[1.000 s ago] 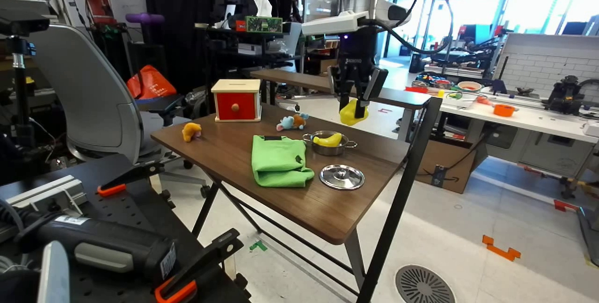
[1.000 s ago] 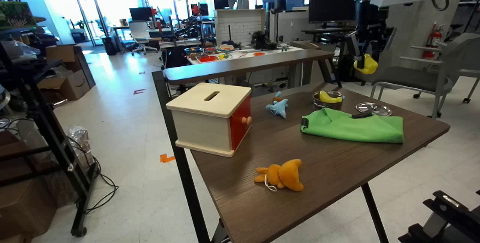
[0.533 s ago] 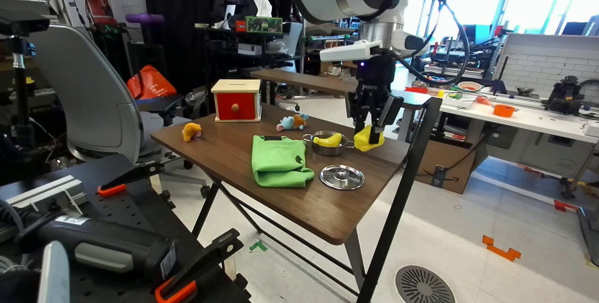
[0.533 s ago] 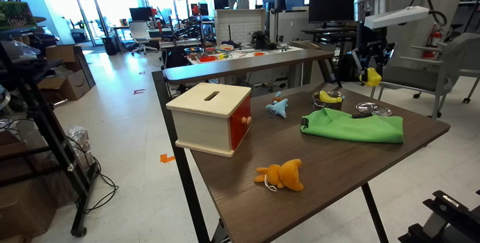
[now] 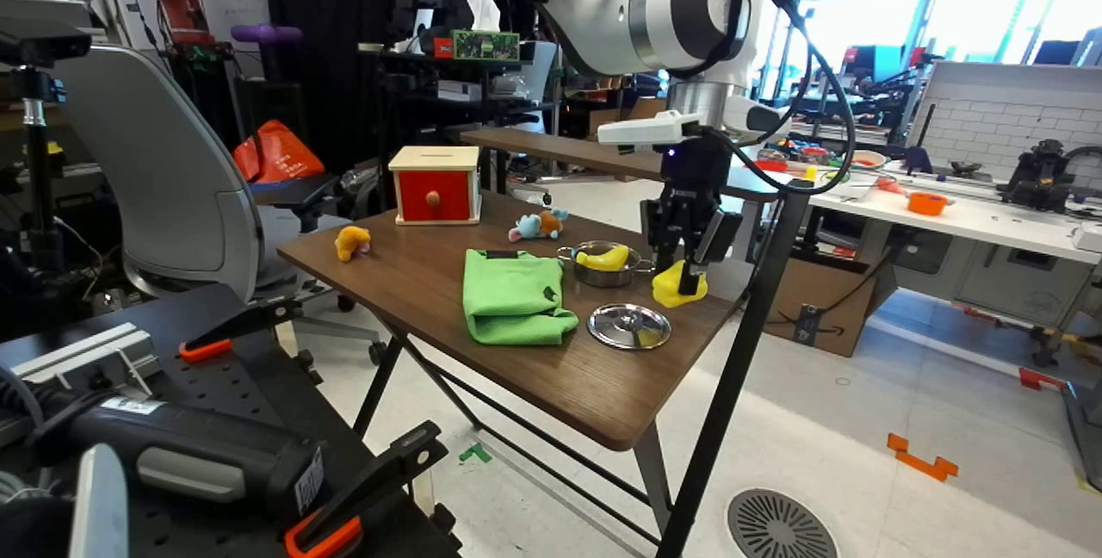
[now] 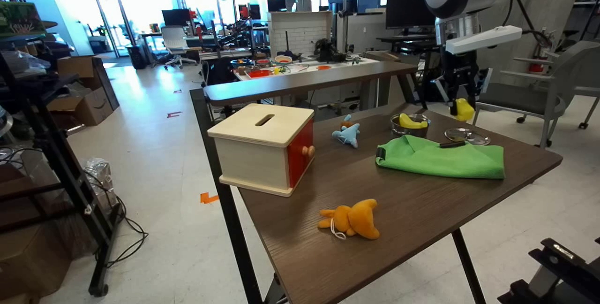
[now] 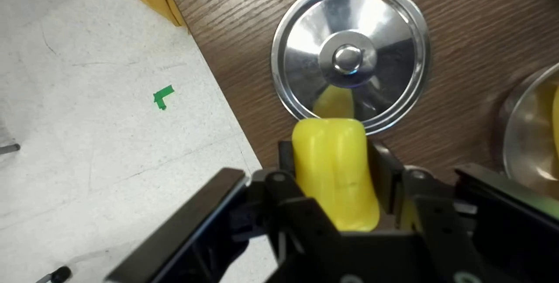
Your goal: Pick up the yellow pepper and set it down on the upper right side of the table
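Observation:
The yellow pepper (image 5: 666,286) is held between the fingers of my gripper (image 5: 677,272), just beyond the metal lid near the table's end. In the other exterior picture the pepper (image 6: 465,109) hangs low at the far edge of the brown table (image 6: 403,224). In the wrist view the pepper (image 7: 334,178) is chunky and upright in view, with a dark finger pad on each side. My gripper (image 7: 334,160) is shut on it. The pepper seems slightly above the table (image 5: 413,282); its underside is hidden in the wrist view.
The metal lid (image 7: 349,58) lies close beside the pepper. A metal pot (image 5: 605,275) holding a yellow banana (image 5: 605,258) stands near. A green cloth (image 5: 515,295), a red-fronted box (image 5: 435,188), a blue-brown plush (image 5: 538,225) and an orange plush (image 6: 356,219) lie further along.
My gripper has come down toward the table with the pepper in it, first also shifting right in an exterior view. The pepper stays gripped, and the other objects have not moved.

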### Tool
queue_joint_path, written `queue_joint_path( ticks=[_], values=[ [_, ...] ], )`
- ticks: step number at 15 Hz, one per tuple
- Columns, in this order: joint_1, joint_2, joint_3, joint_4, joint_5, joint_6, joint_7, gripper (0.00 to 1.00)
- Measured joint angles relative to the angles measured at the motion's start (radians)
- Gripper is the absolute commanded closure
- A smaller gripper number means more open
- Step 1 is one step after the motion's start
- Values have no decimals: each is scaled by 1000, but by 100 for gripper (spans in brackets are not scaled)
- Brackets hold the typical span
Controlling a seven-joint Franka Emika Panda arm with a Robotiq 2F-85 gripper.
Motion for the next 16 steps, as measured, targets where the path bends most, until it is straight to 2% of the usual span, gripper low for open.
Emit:
queue_joint_path(
  ticks=[4, 5, 7, 10, 16],
  values=[
    [0, 62, 0, 83, 0, -53, 7, 81],
    [0, 76, 0, 102, 0, -66, 9, 31],
    [0, 101, 0, 136, 0, -85, 13, 23],
    [-1, 130, 0, 181, 0, -117, 18, 2],
    [-1, 141, 1, 230, 0, -144, 19, 0]
  ],
)
